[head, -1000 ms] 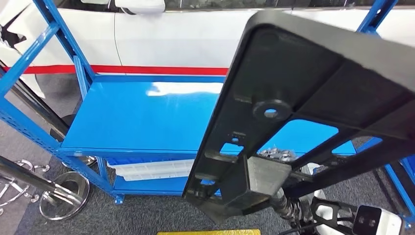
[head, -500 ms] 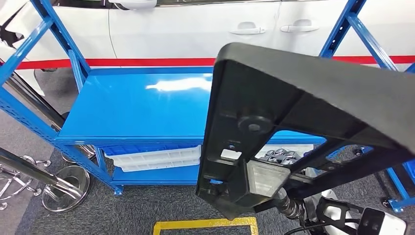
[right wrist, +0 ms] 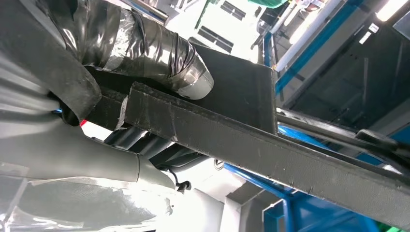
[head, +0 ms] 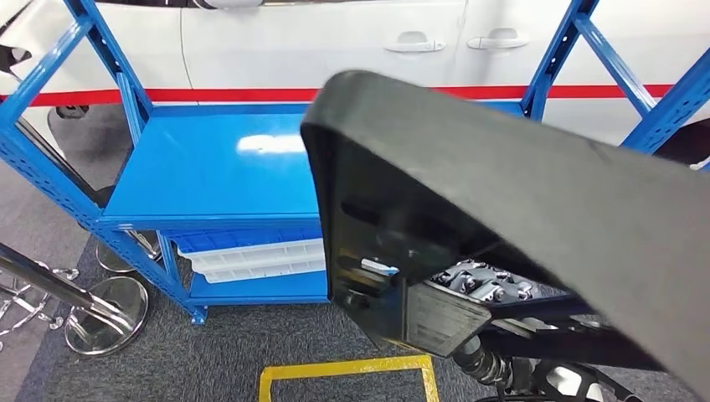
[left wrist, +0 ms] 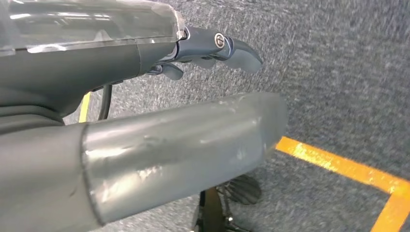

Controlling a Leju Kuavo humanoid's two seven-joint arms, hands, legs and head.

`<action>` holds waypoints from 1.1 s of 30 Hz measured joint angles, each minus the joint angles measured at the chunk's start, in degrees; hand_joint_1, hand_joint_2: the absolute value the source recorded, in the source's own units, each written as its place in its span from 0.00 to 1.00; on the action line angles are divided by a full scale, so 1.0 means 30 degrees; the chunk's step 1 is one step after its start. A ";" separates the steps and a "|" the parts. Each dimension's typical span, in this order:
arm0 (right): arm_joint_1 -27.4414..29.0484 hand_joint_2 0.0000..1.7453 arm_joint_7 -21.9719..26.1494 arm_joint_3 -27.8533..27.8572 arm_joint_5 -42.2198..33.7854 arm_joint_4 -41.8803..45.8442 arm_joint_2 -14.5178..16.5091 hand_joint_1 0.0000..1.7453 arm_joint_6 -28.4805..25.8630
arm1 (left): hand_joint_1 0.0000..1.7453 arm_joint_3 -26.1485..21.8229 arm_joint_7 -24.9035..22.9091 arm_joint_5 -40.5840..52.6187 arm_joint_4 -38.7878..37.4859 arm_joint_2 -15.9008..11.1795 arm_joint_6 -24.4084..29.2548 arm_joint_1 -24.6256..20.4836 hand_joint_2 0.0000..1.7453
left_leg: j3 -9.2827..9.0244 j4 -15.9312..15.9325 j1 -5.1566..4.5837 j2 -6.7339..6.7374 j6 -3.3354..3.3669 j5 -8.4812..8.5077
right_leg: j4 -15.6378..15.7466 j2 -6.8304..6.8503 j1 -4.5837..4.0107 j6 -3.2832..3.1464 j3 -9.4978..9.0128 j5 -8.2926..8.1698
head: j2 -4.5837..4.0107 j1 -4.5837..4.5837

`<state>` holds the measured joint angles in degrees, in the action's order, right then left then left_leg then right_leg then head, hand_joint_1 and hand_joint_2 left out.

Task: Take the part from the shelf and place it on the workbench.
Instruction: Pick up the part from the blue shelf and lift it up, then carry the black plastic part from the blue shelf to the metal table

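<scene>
Part (head: 502,201) held up close before the head camera, off the shelf (head: 209,180), long axis running from far left to near right. Right robot hand (right wrist: 145,53) clamped on its bar. Left robot hand (left wrist: 212,48) hanging over carpet, gripping nothing, fingers loosely curled. White bin (head: 251,260) on the lower shelf, contents hidden.
</scene>
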<state>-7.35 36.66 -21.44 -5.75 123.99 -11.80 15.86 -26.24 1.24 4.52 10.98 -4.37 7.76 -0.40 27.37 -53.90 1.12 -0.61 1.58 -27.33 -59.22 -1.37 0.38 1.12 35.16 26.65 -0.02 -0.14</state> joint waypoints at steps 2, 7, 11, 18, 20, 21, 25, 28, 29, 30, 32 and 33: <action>-0.0208 1.00 -0.0049 -0.0324 0.0025 0.0033 0.0000 1.00 -0.0614 | 0.00 0.0004 -0.0046 0.0166 -0.0002 0.0022 -0.0004 -0.0023 0.00 | 0.0373 -0.0068 0.0012 0.0289 0.0177 0.0244 | -0.2270 0.0189 0.0044 0.0093 0.0831 0.1760 | 0.0000 0.0008; -0.0344 1.00 -0.0191 -0.1084 0.0344 0.0069 -0.0002 1.00 -0.1437 | 0.00 0.0004 -0.0104 0.0417 -0.0002 0.0031 -0.0026 -0.0068 0.00 | 0.1491 -0.0578 -0.0017 0.0648 0.0086 0.0731 | -0.3365 0.0345 0.0184 0.0192 -0.0146 0.1148 | 0.0000 0.0006; -0.0662 1.00 -0.0184 -0.1553 0.0434 0.0213 -0.0002 1.00 -0.1628 | 0.00 0.0011 -0.0124 0.0577 -0.0002 0.0051 -0.0044 -0.0085 0.00 | 0.1918 -0.0754 -0.0042 0.0645 -0.0293 0.1171 | 0.1091 0.0370 -0.0021 -0.0168 -0.2952 0.0987 | 0.0000 -0.0003; -0.0861 1.00 -0.0155 -0.2107 0.0399 0.0248 0.0000 1.00 -0.1867 | 0.00 0.0033 -0.0235 0.0739 -0.0004 0.0003 -0.0051 -0.0047 0.00 | 0.3515 -0.4770 0.0020 0.0365 -0.0886 -0.2110 | 0.1219 0.0573 0.0062 -0.0992 -0.1772 0.0052 | 0.0000 -0.0005; -0.0889 1.00 -0.0155 -0.2156 0.0377 0.0228 0.0000 1.00 -0.1861 | 0.00 0.0033 -0.0255 0.0759 -0.0002 -0.0015 -0.0058 -0.0053 0.00 | 0.3835 -0.6417 0.0026 0.0359 -0.0957 -0.2591 | 0.1061 0.0581 0.0033 -0.0982 -0.1308 -0.0186 | 0.0000 -0.0007; -0.0913 1.00 -0.0155 -0.2184 0.0370 0.0213 0.0000 1.00 -0.1857 | 0.00 0.0034 -0.0268 0.0765 -0.0002 -0.0017 -0.0069 -0.0055 0.00 | 0.3680 -0.6573 0.0028 0.0359 -0.0969 -0.2269 | 0.0970 0.0582 0.0033 -0.0960 -0.1066 -0.0301 | 0.0000 -0.0007; -0.1110 1.00 -0.0155 -0.2304 0.0346 0.0142 0.0000 1.00 -0.1774 | 0.00 0.0040 -0.0297 0.0778 0.0004 -0.0082 -0.0128 -0.0119 0.00 | 0.0719 -0.2827 0.0000 0.0291 -0.0825 -0.0653 | 0.0537 0.0564 0.0038 -0.0695 -0.0087 -0.0803 | 0.0000 -0.0009; -0.1277 1.00 -0.0171 -0.2378 0.0308 0.0100 0.0000 1.00 -0.1628 | 0.00 0.0040 -0.0310 0.0796 0.0000 -0.0111 -0.0137 -0.0173 0.00 | -0.0556 -0.0571 -0.0147 0.0187 -0.0531 -0.0999 | 0.0494 0.0577 -0.0002 -0.0344 0.0127 -0.1249 | 0.0000 0.0000; -0.1311 1.00 -0.0178 -0.2391 0.0302 0.0082 -0.0002 1.00 -0.1586 | 0.00 0.0040 -0.0319 0.0807 -0.0002 -0.0109 -0.0138 -0.0176 0.00 | -0.0442 -0.0542 -0.0121 0.0209 -0.0387 -0.0903 | 0.0509 0.0570 0.0005 -0.0227 0.0168 -0.1329 | 0.0000 0.0000; -0.1333 1.00 -0.0182 -0.2400 0.0299 0.0060 -0.0004 1.00 -0.1559 | 0.00 0.0040 -0.0333 0.0812 -0.0003 -0.0109 -0.0138 -0.0180 0.00 | -0.0306 -0.0529 -0.0097 0.0253 -0.0226 -0.0750 | 0.0412 0.0553 0.0028 -0.0122 0.0257 -0.1176 | 0.0000 0.0000; -0.1356 1.00 -0.0193 -0.2428 0.0297 0.0005 -0.0007 1.00 -0.1548 | 0.00 0.0040 -0.0363 0.0792 -0.0002 -0.0109 -0.0137 -0.0191 0.00 | 0.0071 -0.0475 -0.0041 0.0374 0.0136 -0.0363 | -0.0726 0.0514 0.0070 0.0053 0.0722 0.0150 | 0.0000 0.0002; -0.1356 1.00 -0.0199 -0.2444 0.0297 -0.0025 -0.0007 1.00 -0.1546 | 0.00 0.0040 -0.0379 0.0759 -0.0002 -0.0108 -0.0133 -0.0199 0.00 | 0.0290 -0.0493 -0.0075 0.0420 0.0248 -0.0177 | -0.1850 0.0504 0.0100 0.0121 0.1085 0.1127 | 0.0000 0.0002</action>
<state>-11.42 36.06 -28.77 -4.86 123.91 -11.82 11.22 -26.12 0.10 6.80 10.98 -4.69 7.36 -1.00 28.24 -55.38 0.89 0.66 2.33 -27.86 -64.77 0.14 0.68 1.48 38.42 30.03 -0.02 -0.13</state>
